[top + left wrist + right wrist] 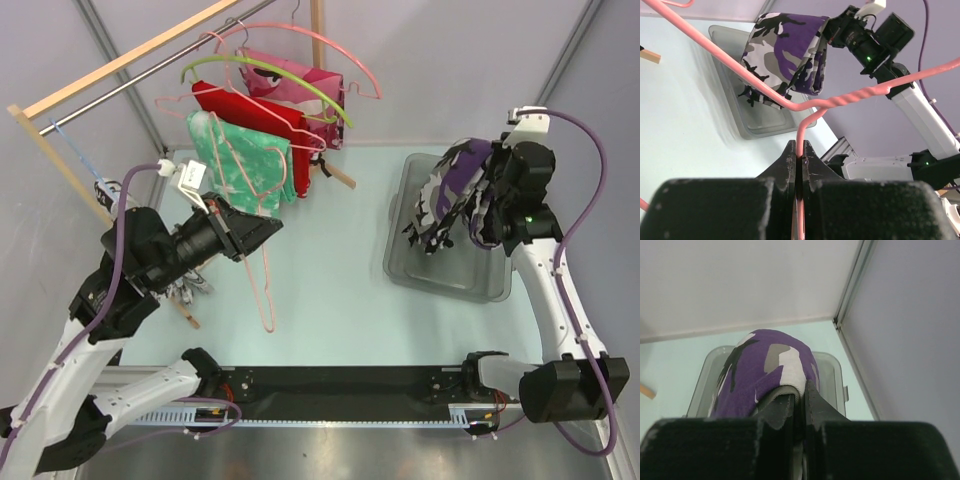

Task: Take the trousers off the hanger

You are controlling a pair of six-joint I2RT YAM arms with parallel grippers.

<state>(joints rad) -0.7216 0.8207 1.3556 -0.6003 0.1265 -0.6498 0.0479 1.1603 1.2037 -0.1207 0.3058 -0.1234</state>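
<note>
Pale worktop (340, 300) bearing, at rear left, a wooden-framed clothes rack (130, 57) hung with a green-and-white mottled garment (240, 170) and a lime-green hanger (265, 66), and at right a grey translucent bin (400, 265). The camouflage trousers (450, 190), off the hanger, hang bunched above the bin, clenched in the right gripper (799, 390). The pale pink hanger (268, 300), bare, hangs well apart at left-centre, just in front of the racked garments, its wire pinched in the left gripper (799, 150).

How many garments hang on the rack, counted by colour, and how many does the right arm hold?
Green-and-white garment: 1
Red garment: 1
Pink garment: 1
Grey-black-white garment: 1
Camouflage trousers, held by the right arm: 1
Total: 5
</note>
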